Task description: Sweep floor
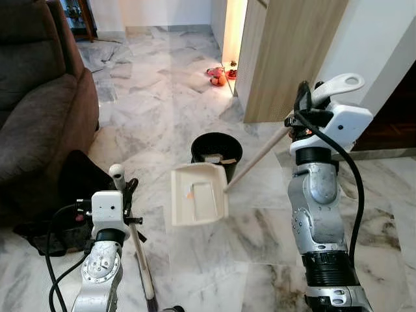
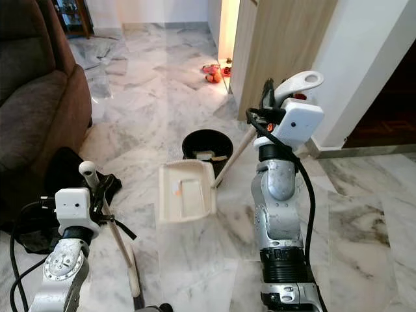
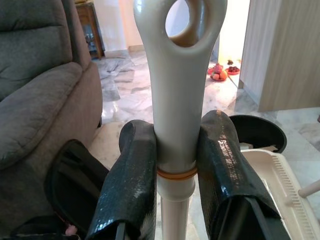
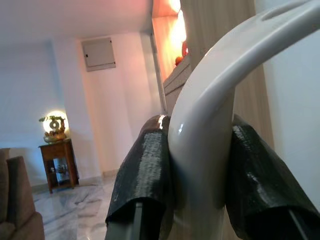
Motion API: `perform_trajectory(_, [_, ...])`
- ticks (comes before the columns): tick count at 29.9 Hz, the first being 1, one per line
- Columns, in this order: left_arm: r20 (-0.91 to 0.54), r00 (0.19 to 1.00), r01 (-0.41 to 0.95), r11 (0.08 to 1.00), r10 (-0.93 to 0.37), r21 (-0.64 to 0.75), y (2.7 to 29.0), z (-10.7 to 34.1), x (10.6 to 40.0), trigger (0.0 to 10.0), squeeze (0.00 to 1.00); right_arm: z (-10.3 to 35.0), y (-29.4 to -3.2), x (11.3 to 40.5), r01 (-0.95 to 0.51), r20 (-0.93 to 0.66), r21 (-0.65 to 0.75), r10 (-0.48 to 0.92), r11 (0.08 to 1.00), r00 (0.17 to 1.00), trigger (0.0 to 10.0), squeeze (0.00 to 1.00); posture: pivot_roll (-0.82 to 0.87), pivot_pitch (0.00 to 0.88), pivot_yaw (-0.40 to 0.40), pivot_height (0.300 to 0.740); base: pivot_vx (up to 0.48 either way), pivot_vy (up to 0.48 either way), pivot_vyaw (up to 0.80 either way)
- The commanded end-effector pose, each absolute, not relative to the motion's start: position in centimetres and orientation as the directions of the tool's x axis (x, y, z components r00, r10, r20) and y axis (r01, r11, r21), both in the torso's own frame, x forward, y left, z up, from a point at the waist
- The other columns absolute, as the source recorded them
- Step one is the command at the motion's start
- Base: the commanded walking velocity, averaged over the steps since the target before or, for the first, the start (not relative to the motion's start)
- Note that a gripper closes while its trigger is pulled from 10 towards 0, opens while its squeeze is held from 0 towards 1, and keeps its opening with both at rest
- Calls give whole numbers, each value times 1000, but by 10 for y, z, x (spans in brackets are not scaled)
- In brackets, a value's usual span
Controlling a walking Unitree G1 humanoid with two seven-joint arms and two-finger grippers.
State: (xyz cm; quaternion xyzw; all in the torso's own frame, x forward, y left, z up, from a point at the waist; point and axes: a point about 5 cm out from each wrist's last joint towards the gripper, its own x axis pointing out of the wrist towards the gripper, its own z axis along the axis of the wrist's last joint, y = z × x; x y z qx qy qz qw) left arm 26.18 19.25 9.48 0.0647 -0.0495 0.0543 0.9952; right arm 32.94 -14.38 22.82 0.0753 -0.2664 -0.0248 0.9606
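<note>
Two tools held | left gripper (image 3: 175, 170) pinching broom handle (image 3: 176, 100) upright, parked | right gripper (image 4: 200, 165) clamping dustpan handle (image 4: 210, 120), dustpan (image 1: 198, 194) tipped beside bin (image 1: 216, 148) for emptying.

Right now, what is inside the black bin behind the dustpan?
Inside the black bin, pale scraps like paper or card lie near the front. The raised cream dustpan covers its lower front, and the bottom is too dark to tell.

Left gripper (image 3: 175, 165) low, fingers (image 3: 131, 175) clamped on broom handle (image 3: 176, 100). Right gripper (image 4: 200, 160) raised high, fingers closed around dustpan handle (image 4: 210, 115).
</note>
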Motion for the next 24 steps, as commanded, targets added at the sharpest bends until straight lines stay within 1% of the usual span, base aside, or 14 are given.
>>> perform_trajectory(1, [171, 981, -118, 981, 91, 155, 192, 109, 264, 10000, 0, 252, -145, 323, -6, 596, 173, -100, 985, 797, 10000, 0, 136, 67, -18, 740, 375, 0, 0])
perform_trajectory(4, [181, 976, -152, 976, 122, 158, 196, 111, 261, 10000, 0, 250, -145, 323, -3, 589, 175, -102, 985, 801, 10000, 0, 138, 66, -17, 740, 384, 0, 0])
perform_trajectory(14, [182, 973, -171, 972, 142, 159, 197, 111, 258, 10000, 0, 248, -144, 322, -9, 577, 177, -97, 984, 811, 10000, 0, 140, 78, -19, 740, 384, 0, 0])
perform_trajectory(19, [185, 971, -185, 970, 155, 159, 198, 112, 258, 10000, 0, 248, -139, 322, -32, 581, 159, -67, 987, 811, 10000, 0, 141, 77, -20, 740, 382, 0, 0])
perform_trajectory(24, [187, 970, -187, 970, 157, 157, 197, 112, 258, 10000, 0, 247, -135, 321, -58, 576, 166, -49, 984, 816, 10000, 0, 140, 68, -22, 740, 382, 0, 645])
